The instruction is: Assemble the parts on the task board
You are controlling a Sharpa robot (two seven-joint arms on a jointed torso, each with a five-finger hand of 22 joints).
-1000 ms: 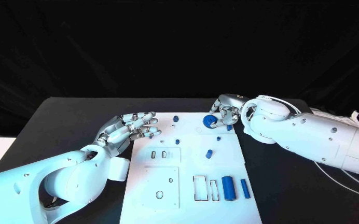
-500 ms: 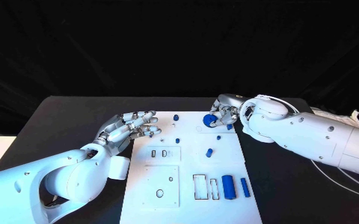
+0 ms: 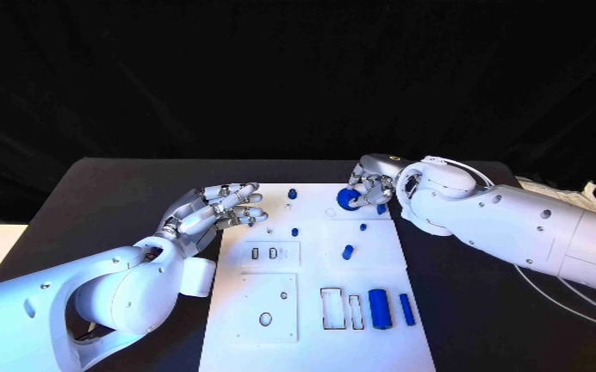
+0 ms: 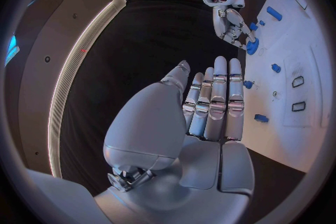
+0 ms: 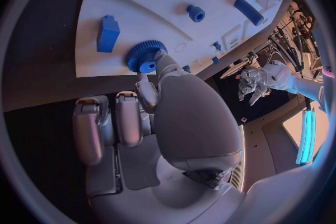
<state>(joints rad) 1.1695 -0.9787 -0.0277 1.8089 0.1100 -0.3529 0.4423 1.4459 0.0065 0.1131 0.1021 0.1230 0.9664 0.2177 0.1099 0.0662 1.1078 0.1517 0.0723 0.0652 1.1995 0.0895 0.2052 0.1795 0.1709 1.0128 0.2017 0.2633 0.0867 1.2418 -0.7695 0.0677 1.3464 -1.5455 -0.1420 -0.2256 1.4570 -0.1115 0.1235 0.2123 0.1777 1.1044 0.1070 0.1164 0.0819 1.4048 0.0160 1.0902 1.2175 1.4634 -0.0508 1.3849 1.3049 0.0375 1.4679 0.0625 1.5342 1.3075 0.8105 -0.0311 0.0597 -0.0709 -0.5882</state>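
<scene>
Right hand (image 3: 370,189): positioned over the far right corner of the task board (image 3: 317,303), grasping a blue toothed gear (image 3: 348,199) between fingertips; gear gripped at its rim per the right wrist view (image 5: 145,56), held just above or against the board surface — contact not determinable. Blue block (image 5: 108,33) located just beside the gear on the board; short blue bushing (image 5: 195,13) and blue cylinder (image 5: 248,10) farther along the board.

Left hand (image 3: 221,209): released, fingers extended and slightly apart, holding nothing, placed at the left edge of the board's far end. Palm and straight fingers confirmed in the left wrist view (image 4: 210,117).

Board contents, head view: small blue peg (image 3: 292,194) near the far edge, blue pin (image 3: 348,252) at centre, large blue cylinder (image 3: 377,309) and slimmer blue bar (image 3: 406,309) side by side at the near right, next to empty rectangular slots (image 3: 333,308).
</scene>
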